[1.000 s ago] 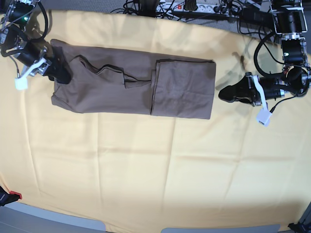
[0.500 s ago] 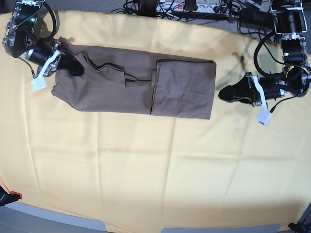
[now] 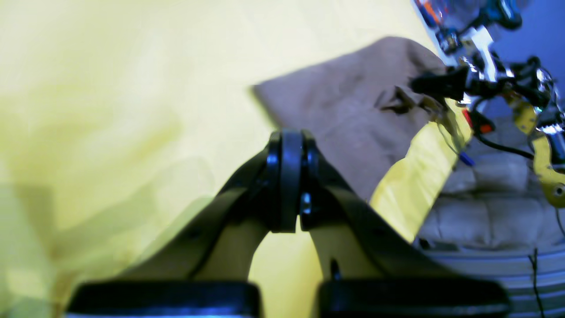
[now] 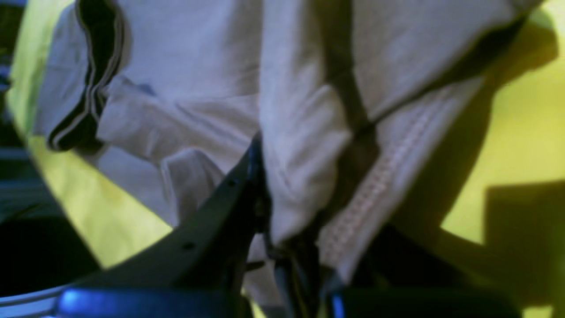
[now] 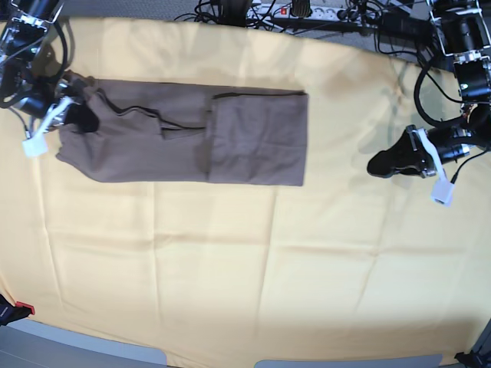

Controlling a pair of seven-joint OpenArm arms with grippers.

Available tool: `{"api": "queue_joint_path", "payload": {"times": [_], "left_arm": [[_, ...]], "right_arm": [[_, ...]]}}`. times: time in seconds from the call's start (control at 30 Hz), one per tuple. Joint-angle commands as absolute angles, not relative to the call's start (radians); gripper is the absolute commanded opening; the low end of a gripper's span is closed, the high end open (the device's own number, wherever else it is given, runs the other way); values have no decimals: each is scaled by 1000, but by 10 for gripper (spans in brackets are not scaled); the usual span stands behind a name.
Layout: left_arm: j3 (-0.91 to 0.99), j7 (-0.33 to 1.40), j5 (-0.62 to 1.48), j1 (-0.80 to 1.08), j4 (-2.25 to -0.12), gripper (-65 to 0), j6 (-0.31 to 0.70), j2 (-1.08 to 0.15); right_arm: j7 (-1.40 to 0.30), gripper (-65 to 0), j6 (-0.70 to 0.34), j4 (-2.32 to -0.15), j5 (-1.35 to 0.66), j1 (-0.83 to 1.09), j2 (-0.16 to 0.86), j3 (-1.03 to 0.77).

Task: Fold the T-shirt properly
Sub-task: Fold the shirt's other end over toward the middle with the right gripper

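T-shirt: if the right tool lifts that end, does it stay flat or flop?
Likely floppy: the T-shirt already bunches into soft folds where the right tool is shut on it. It probably drags rather than lifts cleanly, since most of it lies flat on the yellow cloth. The folded-over section may slip open.

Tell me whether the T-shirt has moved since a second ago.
Yes. The T-shirt has slid toward the base view's left across the yellow cloth, dragged by the right gripper.
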State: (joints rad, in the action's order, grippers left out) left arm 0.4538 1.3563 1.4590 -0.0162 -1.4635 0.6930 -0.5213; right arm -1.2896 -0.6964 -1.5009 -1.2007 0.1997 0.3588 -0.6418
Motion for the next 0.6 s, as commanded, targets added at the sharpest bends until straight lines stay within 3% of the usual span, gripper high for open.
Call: {"api": "queue_joint_path", "payload": {"times": [0.0,0.23,0.33,0.57], "left_arm": [[471,1340,1484,-30,-1480,-650,698,-551],[482,1340,1484,-29,-1480,-650,698,-574],[482,1340,1484,-25,-1480,-650,698,-573],[482,1341,1484,-20,-1479,-650,698,-574]], "right_arm": [[-1269,-650,-698,-1534,-1224,189,390,-673],[-1327,-650,-698,-1628,-1338,188,452,-728],[-1396,-650,-698,-1692,-1475,189,443,-727],[-1396,-650,-698,-1905,-1484,188,366,-720]]}}
